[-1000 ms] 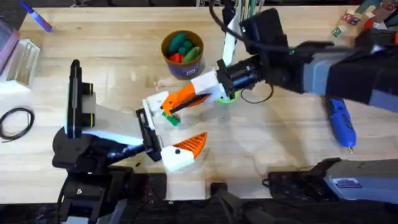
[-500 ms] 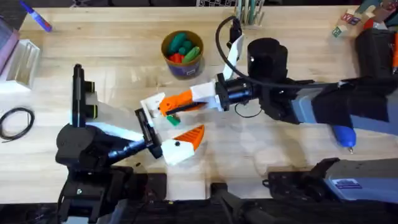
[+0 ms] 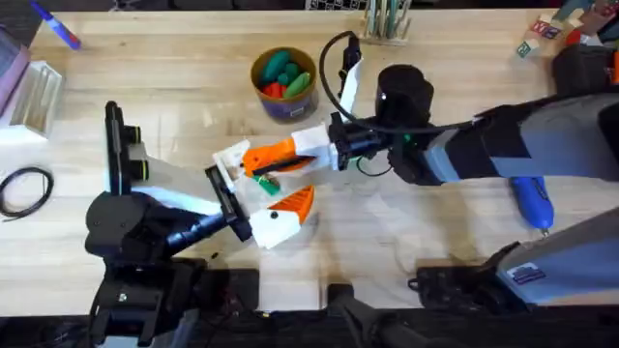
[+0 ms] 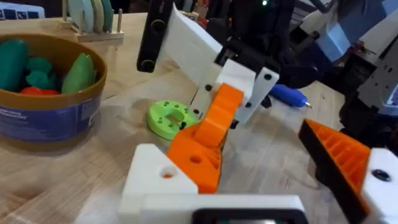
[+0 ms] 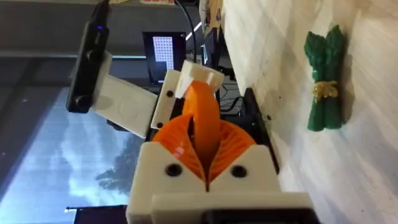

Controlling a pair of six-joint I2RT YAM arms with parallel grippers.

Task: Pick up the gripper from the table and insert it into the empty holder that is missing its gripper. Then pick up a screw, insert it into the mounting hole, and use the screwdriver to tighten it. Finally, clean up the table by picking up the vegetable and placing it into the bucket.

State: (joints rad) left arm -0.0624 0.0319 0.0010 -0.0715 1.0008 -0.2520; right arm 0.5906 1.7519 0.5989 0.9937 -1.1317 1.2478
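Observation:
My right gripper [image 3: 290, 153] reaches across the middle, shut on the small orange ribbed gripper [image 3: 271, 155]. The piece's end touches the white holder [image 3: 229, 160], which is the bare finger block of my left gripper [image 3: 263, 179]. In the left wrist view the orange gripper [image 4: 208, 140] lies against the holder [image 4: 155, 180]. My left gripper is open, its other finger carrying an orange wedge [image 4: 339, 155]. The slim green vegetable [image 3: 270, 188] lies on the table between the left fingers and shows as a vegetable [image 5: 323, 81] in the right wrist view. The bucket [image 3: 283, 106] stands behind. The blue screwdriver [image 3: 530, 201] lies at the right.
A green disc [image 4: 171, 118] lies under my right gripper. The bucket holds plump toy vegetables. A black cable loop [image 3: 24, 188], a clear box [image 3: 29, 92] and a blue marker [image 3: 58, 29] are at the left. A rack [image 3: 387, 19] stands at the back.
My right gripper has carried the orange piece leftward and turned it onto the holder. The left gripper has shifted slightly left and back to meet it.

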